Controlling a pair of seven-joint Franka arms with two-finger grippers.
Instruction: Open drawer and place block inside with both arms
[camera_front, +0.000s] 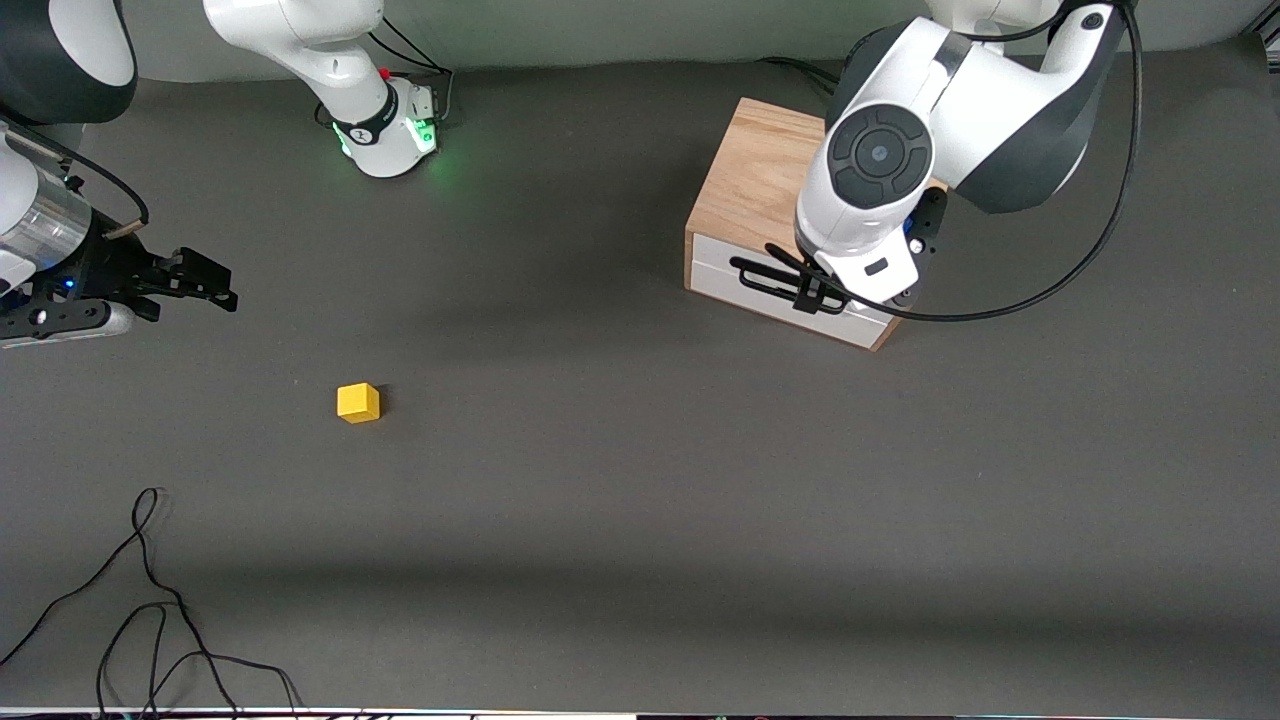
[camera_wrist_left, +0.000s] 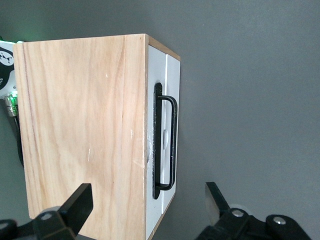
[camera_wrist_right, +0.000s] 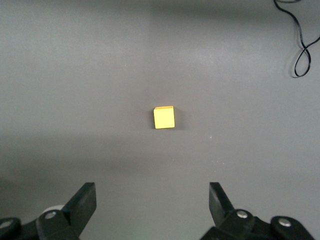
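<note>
Over the cabinet's (camera_front: 755, 170) front edge, left gripper (camera_wrist_left: 150, 207) hangs wide open and empty above the handle (camera_wrist_left: 167, 145) of the shut drawer (camera_front: 780, 290); step in hand is the approach to pull. Next it must lower, fingers astride the bar. Right gripper (camera_wrist_right: 152, 205), open and empty, waits over bare table toward the right arm's end, the block (camera_front: 358, 403) lying untouched near it.

1. The left arm (camera_front: 960, 110) reaches from its base at the table's robot edge, its wrist bent downward.
2. The left gripper (camera_front: 815, 290) points down with fingers (camera_wrist_left: 77, 205) spread wide apart and nothing between them.
3. The right arm (camera_front: 300, 40) waits above the right arm's end of the table.
4. The right gripper (camera_front: 195, 278) hangs in the air, fingers (camera_wrist_right: 82, 202) wide apart, holding nothing.
</note>
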